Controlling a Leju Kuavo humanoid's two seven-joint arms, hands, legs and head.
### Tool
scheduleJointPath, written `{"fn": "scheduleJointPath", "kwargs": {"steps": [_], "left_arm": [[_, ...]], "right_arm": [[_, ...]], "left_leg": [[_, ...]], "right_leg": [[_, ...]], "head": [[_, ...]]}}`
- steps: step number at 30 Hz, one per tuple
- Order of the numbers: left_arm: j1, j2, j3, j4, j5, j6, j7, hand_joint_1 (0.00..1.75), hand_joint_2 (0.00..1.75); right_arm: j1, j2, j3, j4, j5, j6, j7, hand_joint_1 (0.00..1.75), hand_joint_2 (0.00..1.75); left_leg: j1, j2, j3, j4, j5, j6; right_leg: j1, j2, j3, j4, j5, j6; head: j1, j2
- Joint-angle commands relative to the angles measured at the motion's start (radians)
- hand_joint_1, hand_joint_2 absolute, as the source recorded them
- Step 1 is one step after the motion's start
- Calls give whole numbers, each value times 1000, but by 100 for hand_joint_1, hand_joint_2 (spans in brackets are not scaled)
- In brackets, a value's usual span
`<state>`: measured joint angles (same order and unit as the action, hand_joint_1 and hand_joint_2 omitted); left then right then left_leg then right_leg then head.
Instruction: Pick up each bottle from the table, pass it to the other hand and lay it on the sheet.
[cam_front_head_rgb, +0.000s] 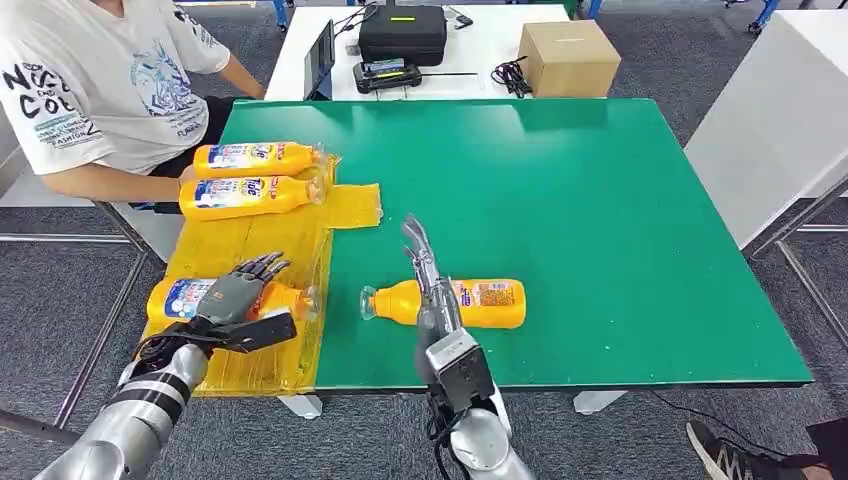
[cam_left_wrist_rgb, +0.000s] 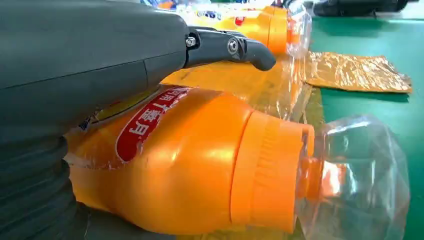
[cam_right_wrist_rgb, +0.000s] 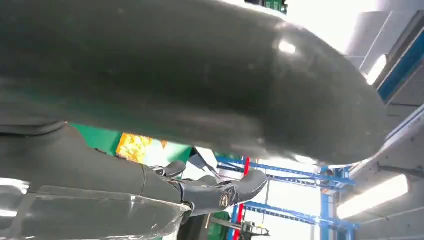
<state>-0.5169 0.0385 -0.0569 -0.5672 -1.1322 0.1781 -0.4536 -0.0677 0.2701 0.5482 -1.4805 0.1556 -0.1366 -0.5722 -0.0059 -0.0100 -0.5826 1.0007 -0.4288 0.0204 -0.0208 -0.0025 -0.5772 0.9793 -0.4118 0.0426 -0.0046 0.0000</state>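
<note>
Two bottles (cam_front_head_rgb: 255, 176) lie on the yellow sheet (cam_front_head_rgb: 262, 355) at 10 o'clock, a third bottle (cam_front_head_rgb: 175, 298) sits there under the left hand (cam_front_head_rgb: 232, 296), grip unclear, one last bottle (cam_front_head_rgb: 470, 302) waits mid-table by the right hand (cam_front_head_rgb: 422, 262), fingers straight, holding nothing

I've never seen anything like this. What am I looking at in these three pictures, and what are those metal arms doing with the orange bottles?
The big picture is the robot's own view from its head, looking down at a green table. The other two come from cameras at its wrists.

Its left hand rests over an orange bottle lying on the yellow sheet; the left wrist camera shows that bottle close up. Two more bottles lie on the sheet beyond it. The right hand reaches over a fourth bottle lying on the bare table. A person sits at the far corner.
</note>
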Motion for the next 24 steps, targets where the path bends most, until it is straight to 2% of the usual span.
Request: {"fn": "scheduleJointPath", "kwargs": {"steps": [1,3,4,6,8,9,10,11,14,15,17,18,19,20,21,24], "left_arm": [[75,56,-27,85,179,-224,-59,0,0],[89,61,-20,68,230,-276,-79,0,0],[106,70,-11,53,289,-364,-98,0,0],[153,103,-24,6,383,-474,-133,0,0],[188,118,-31,-30,449,-507,-148,0,0],[201,122,-39,-49,483,-523,-154,0,0],[204,121,-36,-54,501,-530,-154,0,0],[208,116,-38,-67,524,-536,-155,0,0],[203,86,-20,-85,573,-521,-159,0,0],[198,70,-13,-90,589,-501,-158,0,0],[172,8,26,-111,615,-388,-161,0,0],[162,-3,23,-112,613,-383,-146,0,0],[160,-25,53,-132,635,-305,-153,0,0],[149,-70,96,-164,653,-173,-180,0,0],[138,-82,90,-171,650,-164,-168,0,0],[148,-155,172,-295,714,29,-227,0,0]], "right_arm": [[-44,5,-12,115,-16,12,8,0,0],[-48,6,-10,125,-18,13,8,0,0],[-52,7,-7,136,-24,18,6,0,0],[-64,8,1,159,-32,27,2,0,0],[-68,10,4,171,-37,29,0,0,0],[-71,10,5,177,-39,30,-2,0,0],[-73,11,6,178,-39,30,-2,0,0],[-73,11,6,178,-41,30,-3,0,0],[-69,11,4,172,-42,26,-5,0,0],[-67,11,4,169,-41,23,-5,0,0],[-54,11,-1,154,-31,0,-5,0,0],[-52,9,-1,151,-31,0,-5,0,0],[-47,8,-2,142,-26,-7,-2,0,0],[-38,7,-3,127,-10,-29,-2,0,0],[-36,6,-3,119,-10,-30,-2,0,0],[-54,-25,23,122,21,-75,-6,0,0]], "left_leg": [[2,9,6,-3,-1,-2],[1,8,7,-3,-2,-2],[2,10,6,-3,-2,-3],[1,7,8,-4,-1,-3],[0,5,11,-4,-2,-2],[1,9,12,-6,-2,-2],[0,6,13,-5,-2,-2],[1,8,13,-5,-2,-2],[1,2,13,-3,-2,-2],[0,-2,14,-3,-1,-1],[0,-2,14,-3,-1,-2],[0,-2,12,-2,0,-2],[2,-3,8,-2,1,-2],[1,-5,12,-2,0,-2],[1,-4,10,-1,0,-2],[1,-8,8,1,1,-1]], "right_leg": [[2,8,3,-4,2,-3],[1,7,6,-3,1,-3],[3,9,5,-4,2,-4],[1,7,6,-3,1,-3],[0,7,10,-3,0,-3],[1,11,11,-4,2,-3],[0,8,13,-3,0,-3],[1,10,12,-4,1,-3],[1,4,13,-3,0,-3],[0,1,14,-1,-2,-2],[0,1,14,-2,-1,-3],[1,1,12,-2,-1,-3],[2,-1,10,-3,0,-4],[1,-2,12,-2,-1,-3],[2,-1,10,-2,0,-3],[1,-5,9,-1,-1,-2]], "head": [[0,0],[0,0],[0,0],[-1,0],[0,0],[0,0],[0,0],[0,0],[1,0],[0,0],[0,0],[0,0],[0,0],[0,0],[0,0],[0,0]]}}
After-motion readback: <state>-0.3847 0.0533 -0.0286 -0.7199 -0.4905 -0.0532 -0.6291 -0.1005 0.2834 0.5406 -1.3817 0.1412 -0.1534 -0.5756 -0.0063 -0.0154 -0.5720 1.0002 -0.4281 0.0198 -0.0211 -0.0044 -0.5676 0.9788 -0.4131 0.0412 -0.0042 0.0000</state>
